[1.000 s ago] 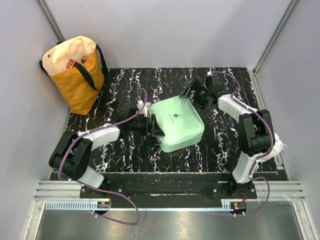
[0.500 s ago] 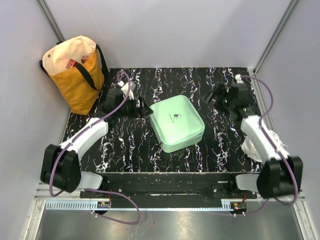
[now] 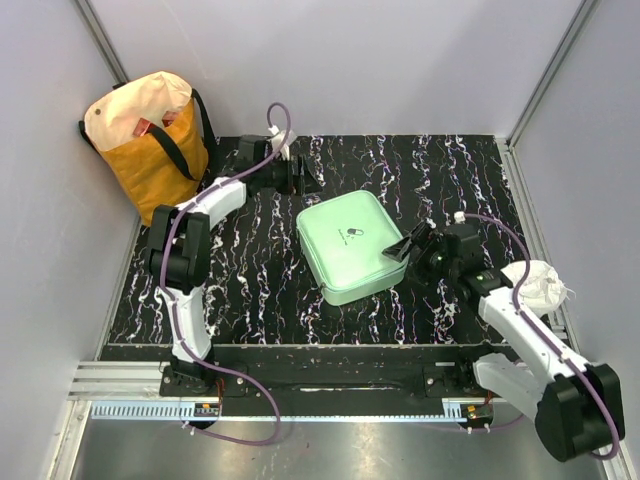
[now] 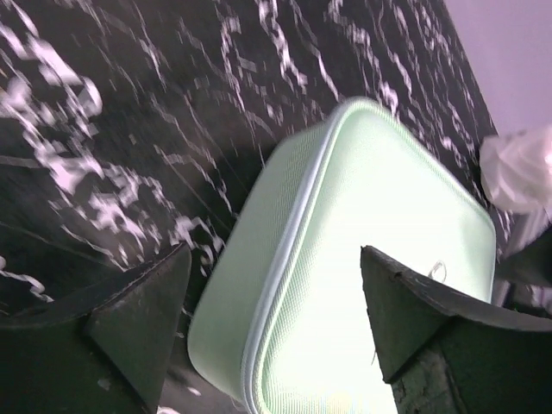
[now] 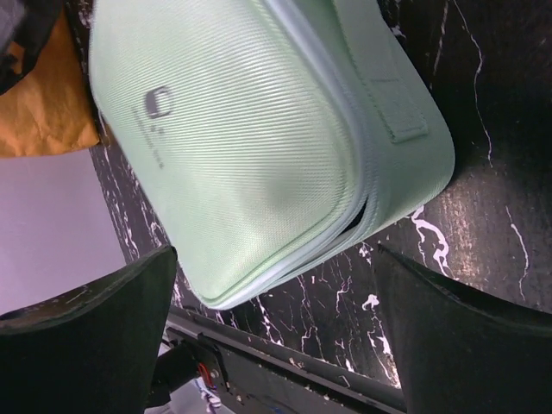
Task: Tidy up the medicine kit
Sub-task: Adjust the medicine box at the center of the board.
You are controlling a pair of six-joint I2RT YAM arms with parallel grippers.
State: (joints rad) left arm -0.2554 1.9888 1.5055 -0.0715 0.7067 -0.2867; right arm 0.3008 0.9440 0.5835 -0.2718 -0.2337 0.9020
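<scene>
Lying lid-up on the desk [image 3: 250, 290], the medicine kit [image 3: 350, 245] sat just ahead of the right fingers [image 5: 86, 345] and beyond the left fingers [image 4: 129, 345], both pairs released and empty. A one-sided nudge could have skidded it away.

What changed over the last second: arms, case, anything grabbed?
Left gripper backed off the green case, going from its left edge toward the back, jaws open. Right gripper swung out from the case's far right corner, then came in at its right edge, open, holding nothing. The case and the tote bag stayed put.
</scene>
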